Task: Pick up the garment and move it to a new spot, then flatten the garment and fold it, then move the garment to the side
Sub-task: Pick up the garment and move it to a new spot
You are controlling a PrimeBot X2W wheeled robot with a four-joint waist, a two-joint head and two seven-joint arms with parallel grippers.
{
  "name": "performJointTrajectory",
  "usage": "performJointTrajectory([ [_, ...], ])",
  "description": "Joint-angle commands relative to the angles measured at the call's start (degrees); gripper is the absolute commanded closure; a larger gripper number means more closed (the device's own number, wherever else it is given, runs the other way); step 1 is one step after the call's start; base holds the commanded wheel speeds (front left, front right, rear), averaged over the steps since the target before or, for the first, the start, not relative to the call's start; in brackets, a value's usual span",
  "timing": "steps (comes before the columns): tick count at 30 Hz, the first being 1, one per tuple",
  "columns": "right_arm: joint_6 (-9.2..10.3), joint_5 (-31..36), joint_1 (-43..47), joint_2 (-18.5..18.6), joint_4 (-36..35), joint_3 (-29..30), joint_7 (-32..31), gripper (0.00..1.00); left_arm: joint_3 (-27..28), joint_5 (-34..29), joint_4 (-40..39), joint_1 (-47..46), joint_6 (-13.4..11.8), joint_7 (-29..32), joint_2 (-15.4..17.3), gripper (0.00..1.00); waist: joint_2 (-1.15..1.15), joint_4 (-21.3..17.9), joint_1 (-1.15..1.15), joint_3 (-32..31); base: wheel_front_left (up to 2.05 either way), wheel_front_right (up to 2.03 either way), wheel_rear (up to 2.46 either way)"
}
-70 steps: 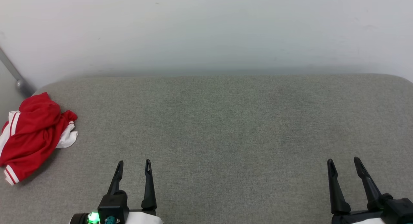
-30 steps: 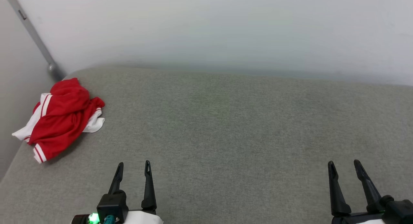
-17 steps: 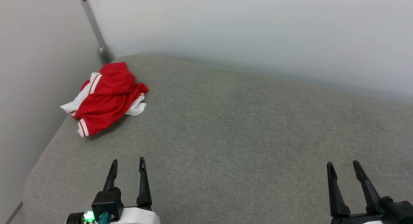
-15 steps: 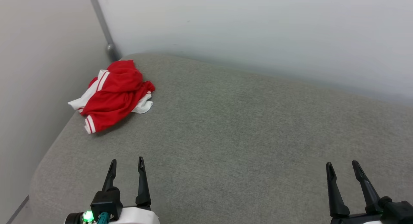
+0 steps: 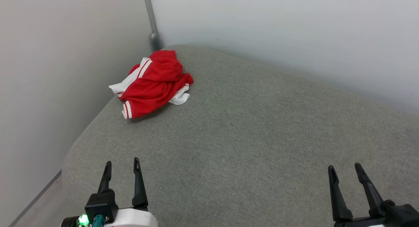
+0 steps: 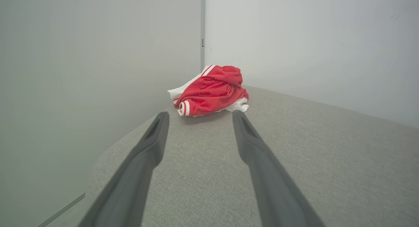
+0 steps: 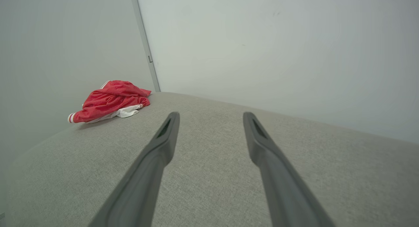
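Observation:
The garment (image 5: 152,83) is a crumpled red shirt with white sleeve parts and red-and-white striped trim, heaped at the far left corner of the grey padded surface (image 5: 248,132). It also lies straight ahead in the left wrist view (image 6: 211,91) and far left in the right wrist view (image 7: 109,101). My left gripper (image 5: 121,165) hovers open near the front left edge, well short of the garment, nothing between its fingers. My right gripper (image 5: 344,169) stands open at the lower right, far from the garment. Any print on the shirt is hidden in the folds.
A pale wall (image 5: 278,30) runs behind the surface and another wall (image 5: 55,73) along its left side, meeting at a grey corner post (image 5: 152,24). The surface's left edge drops to a strip of floor (image 5: 36,204).
The head camera has swung left, so the garment sits nearer the picture's middle and the left wall has come into view. Both grippers stay open in the same rest pose.

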State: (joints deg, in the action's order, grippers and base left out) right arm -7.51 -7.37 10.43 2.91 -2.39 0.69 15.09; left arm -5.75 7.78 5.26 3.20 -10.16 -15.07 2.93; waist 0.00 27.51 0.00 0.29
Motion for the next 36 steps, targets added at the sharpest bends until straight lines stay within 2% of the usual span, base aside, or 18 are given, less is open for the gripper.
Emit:
performJointTrajectory([
  [1, 0.03, 0.5, -0.4, -0.1, -0.1, 0.0, 0.1, 0.0, 0.1, 0.2, -0.3, 0.0, -0.3, -0.2, -0.1, 0.0, 0.0, 0.3, 0.0, 0.3, 0.0, 0.0, 0.0],
  [9, 0.03, 0.9, -0.8, -0.1, 0.1, -0.4, 0.1, 0.0, 1.7, 0.4, 0.0, -1.1, -0.2, -0.2, -0.1, 0.0, 0.0, -0.8, 0.0, 0.9, 0.0, 0.0, 0.0],
  [12, 0.04, 1.2, -1.2, -0.1, -0.2, -0.3, 0.1, 0.0, 3.6, -0.3, 1.1, -3.4, 0.8, -0.2, 0.2, 0.0, 0.0, -1.5, 0.0, 1.7, 0.0, 0.0, 0.0],
  [17, 0.03, 2.0, -2.5, -0.1, -0.4, 0.2, 0.1, 0.0, 7.2, -0.9, 4.6, -12.1, 3.3, -0.2, 2.8, 0.0, 0.0, -2.5, 0.0, 4.0, 0.0, 0.0, 0.0],
  [24, 0.04, 4.6, -6.6, -0.1, -1.5, 0.9, 0.1, 0.0, 11.9, -0.3, 9.7, -29.1, 6.5, -0.2, 9.8, 0.0, 0.0, -6.2, 0.0, 11.0, 0.0, 0.0, 0.0],
  [26, 0.04, 5.2, -7.6, -0.1, -1.9, 1.2, 0.1, 0.0, 13.0, 0.1, 12.0, -33.8, 6.8, -0.2, 11.9, 0.0, 0.0, -7.3, 0.0, 12.9, 0.0, 0.0, 0.0],
  [27, 0.04, 5.2, -7.6, -0.1, -1.9, 1.2, 0.1, 0.0, 13.0, 0.1, 12.0, -33.8, 6.8, -0.2, 11.9, 0.0, 0.0, -7.3, 0.0, 12.9, 0.0, 0.0, 0.0],
  [28, 0.04, 5.6, -8.6, -0.1, -2.2, 1.3, 0.1, 0.0, 13.9, 0.6, 13.6, -38.5, 7.4, 0.1, 14.2, 0.0, 0.0, -8.5, 0.0, 14.9, 0.0, 0.0, 0.0],
  [30, 0.04, 5.8, -9.0, -0.1, -2.4, 1.5, 0.1, 0.0, 14.1, 0.6, 14.2, -40.8, 7.7, 0.4, 15.0, 0.0, 0.0, -9.0, 0.0, 15.9, 0.0, 0.0, 0.0],
  [36, 0.04, 7.0, -11.8, -0.1, -3.5, 2.4, 0.1, 0.0, 14.2, 1.5, 18.3, -52.0, 11.1, 9.4, 22.0, 0.0, 0.0, -12.1, 0.0, 21.4, 0.0, 0.0, 0.0],
])
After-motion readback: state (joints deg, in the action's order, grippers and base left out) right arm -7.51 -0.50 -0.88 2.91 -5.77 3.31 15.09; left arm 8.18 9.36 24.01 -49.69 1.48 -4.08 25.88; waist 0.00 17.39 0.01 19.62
